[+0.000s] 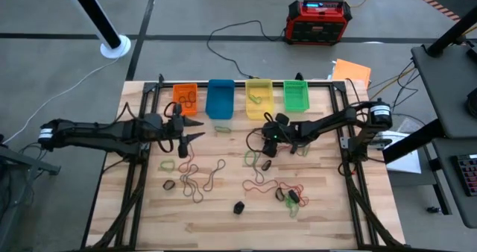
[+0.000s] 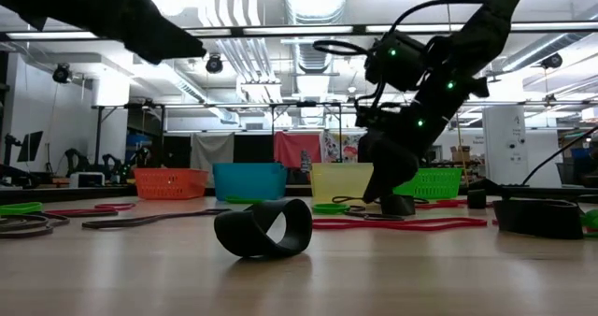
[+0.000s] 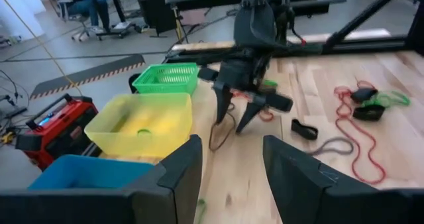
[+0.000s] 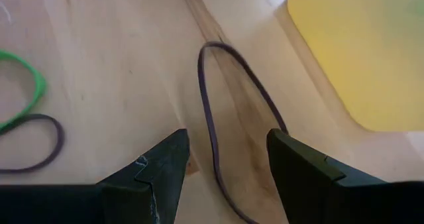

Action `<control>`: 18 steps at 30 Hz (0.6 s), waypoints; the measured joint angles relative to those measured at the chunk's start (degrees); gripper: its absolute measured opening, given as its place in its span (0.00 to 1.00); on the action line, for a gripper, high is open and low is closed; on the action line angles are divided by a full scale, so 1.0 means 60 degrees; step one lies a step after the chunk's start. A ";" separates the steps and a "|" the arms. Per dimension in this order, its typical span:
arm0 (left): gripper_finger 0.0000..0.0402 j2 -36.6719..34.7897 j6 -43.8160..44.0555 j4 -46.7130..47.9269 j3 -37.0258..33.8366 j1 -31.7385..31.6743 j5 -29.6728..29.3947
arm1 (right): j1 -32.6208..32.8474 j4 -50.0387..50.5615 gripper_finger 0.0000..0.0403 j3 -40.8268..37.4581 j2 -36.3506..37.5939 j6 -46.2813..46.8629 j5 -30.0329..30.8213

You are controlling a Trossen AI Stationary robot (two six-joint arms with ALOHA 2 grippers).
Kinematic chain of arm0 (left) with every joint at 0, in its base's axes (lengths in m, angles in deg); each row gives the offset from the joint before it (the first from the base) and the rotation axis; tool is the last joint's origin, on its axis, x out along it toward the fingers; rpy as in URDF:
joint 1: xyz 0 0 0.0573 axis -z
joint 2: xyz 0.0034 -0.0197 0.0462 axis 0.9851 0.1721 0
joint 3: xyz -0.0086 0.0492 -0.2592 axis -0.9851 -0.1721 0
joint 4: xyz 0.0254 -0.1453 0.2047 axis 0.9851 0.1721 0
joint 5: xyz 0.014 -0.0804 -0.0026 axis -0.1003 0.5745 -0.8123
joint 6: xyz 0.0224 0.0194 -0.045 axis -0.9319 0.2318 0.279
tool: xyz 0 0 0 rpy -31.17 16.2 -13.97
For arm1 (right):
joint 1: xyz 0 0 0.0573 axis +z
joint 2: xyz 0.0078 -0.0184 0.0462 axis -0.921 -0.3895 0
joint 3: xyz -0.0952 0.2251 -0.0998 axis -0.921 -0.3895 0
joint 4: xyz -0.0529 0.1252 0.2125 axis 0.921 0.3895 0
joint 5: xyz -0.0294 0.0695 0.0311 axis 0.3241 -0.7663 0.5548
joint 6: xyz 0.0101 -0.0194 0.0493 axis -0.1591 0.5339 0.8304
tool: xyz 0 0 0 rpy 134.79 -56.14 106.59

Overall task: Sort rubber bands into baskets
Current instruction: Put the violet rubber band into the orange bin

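Lettering is nowhere readable — the red-black box (image 1: 318, 21) on the floor beyond the table shows no legible label from above. Four baskets stand in a row at the table's far edge: orange basket (image 1: 185, 99), blue basket (image 1: 220, 98), yellow basket (image 1: 258, 98) and green basket (image 1: 296, 95). From above, rubber bands (image 1: 200, 177) lie scattered over the wooden table (image 1: 328, 215) in front of the baskets, brown, red, green and black, with a few already in the orange and yellow baskets. Only the low view shows a thick black band (image 2: 263, 228) standing on edge close to the lens. The right wrist view shows what sits under the right gripper (image 4: 227, 164): a dark purplish band (image 4: 228, 91) lying flat beside the yellow basket, running down between the parted fingers, which hold nothing. The left wrist view confirms this from the side — the right gripper's tips point down at that band. The left gripper (image 1: 195, 136) hovers in front of the orange and blue baskets, jaws apart and empty.
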 joint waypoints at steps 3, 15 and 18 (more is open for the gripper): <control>0.36 0.0024 0.0031 -0.0146 -0.0077 0.0000 -0.0003 | -0.0022 -0.0175 0.49 0.0000 -0.0179 0.0004 0.0011; 0.36 0.0210 0.0136 -0.1822 -0.0764 0.0000 0.0013 | -0.0444 -0.1100 0.16 0.0022 -0.0909 -0.0322 -0.0859; 0.36 0.0252 0.0287 -0.2120 -0.0948 0.0000 0.0023 | -0.0492 -0.1365 0.05 0.0011 -0.0883 -0.0621 -0.1141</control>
